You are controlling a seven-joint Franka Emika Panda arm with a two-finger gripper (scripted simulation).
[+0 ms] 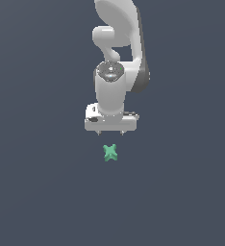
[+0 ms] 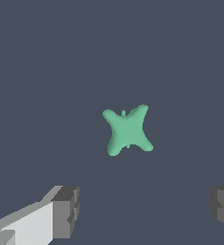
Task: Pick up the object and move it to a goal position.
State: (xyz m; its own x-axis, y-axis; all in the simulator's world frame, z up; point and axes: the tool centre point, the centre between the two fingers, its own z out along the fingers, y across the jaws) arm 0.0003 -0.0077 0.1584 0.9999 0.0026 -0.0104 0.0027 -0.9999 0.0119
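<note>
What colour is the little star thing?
The star-shaped piece is teal-green all over, with no pattern. The wrist view shows it best.

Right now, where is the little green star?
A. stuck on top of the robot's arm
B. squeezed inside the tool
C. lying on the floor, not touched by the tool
C: the green star lies alone on the dark floor, and the tool is open with both fingers apart from it.
</note>
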